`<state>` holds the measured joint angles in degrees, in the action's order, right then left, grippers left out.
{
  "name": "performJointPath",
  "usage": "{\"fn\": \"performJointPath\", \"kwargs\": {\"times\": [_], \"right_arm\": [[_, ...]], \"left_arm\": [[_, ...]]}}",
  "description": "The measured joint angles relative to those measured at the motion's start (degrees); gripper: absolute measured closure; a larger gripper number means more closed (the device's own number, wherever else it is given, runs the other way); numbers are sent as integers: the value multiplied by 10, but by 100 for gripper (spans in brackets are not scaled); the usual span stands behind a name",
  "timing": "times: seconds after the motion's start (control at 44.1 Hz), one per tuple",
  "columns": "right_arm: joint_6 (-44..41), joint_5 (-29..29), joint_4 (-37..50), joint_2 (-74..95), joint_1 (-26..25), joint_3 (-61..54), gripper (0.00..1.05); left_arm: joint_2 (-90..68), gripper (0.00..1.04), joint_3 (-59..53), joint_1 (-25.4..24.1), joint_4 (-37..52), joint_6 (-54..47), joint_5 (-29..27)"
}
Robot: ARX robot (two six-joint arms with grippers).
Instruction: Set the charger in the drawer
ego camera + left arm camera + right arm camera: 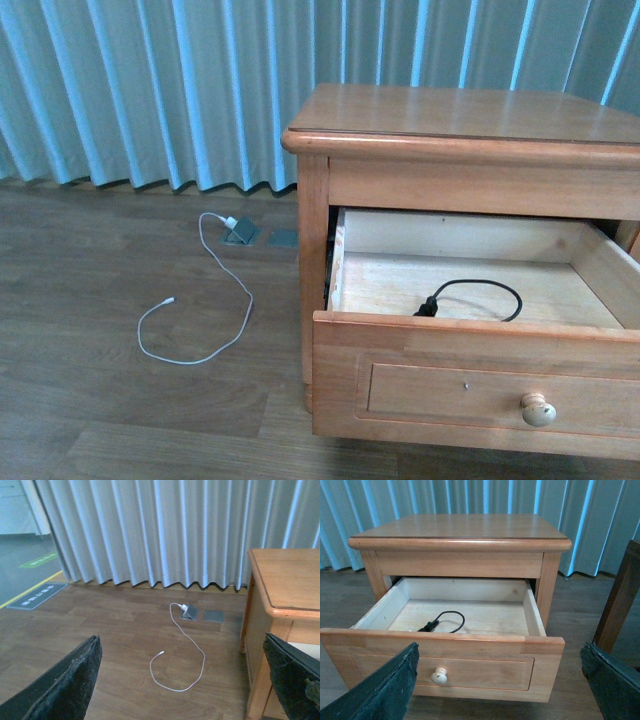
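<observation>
The drawer (470, 335) of the light-wood nightstand (450, 115) stands pulled out, with a round pale knob (538, 409) on its front. Inside lies the charger's thin black looped cable (478, 296) on the drawer floor; its white block is hidden behind the drawer front. The right wrist view shows the same drawer (445, 641) and cable (446, 621) from in front. My right gripper (500, 680) is open and empty, facing the drawer front. My left gripper (181, 680) is open and empty, over the floor to the left of the nightstand. Neither arm shows in the front view.
A long white cable (205, 300) lies looped on the wood floor, running from a grey floor socket (241, 233) near the curtain; it also shows in the left wrist view (187, 652). A dark wooden leg (620, 595) stands to the right of the nightstand.
</observation>
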<state>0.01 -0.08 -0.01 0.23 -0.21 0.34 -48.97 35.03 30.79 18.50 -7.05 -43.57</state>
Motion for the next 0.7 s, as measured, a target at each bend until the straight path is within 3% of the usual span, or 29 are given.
{"fn": "performJointPath", "kwargs": {"times": [0.295,0.386,0.59,0.612,0.658,0.703], "right_arm": [[0,0,0,0,0,0,8],[0,0,0,0,0,0,8],[0,0,0,0,0,0,8],[0,0,0,0,0,0,8],[0,0,0,0,0,0,8],[0,0,0,0,0,0,8]], "left_arm": [[229,6,-87,33,-190,102,-158],[272,6,-113,15,-231,157,-161],[273,6,-116,12,-232,183,-158],[274,6,-117,12,-232,183,-155],[300,16,-129,-30,-229,150,-16],[320,23,-146,-65,-228,128,78]]}}
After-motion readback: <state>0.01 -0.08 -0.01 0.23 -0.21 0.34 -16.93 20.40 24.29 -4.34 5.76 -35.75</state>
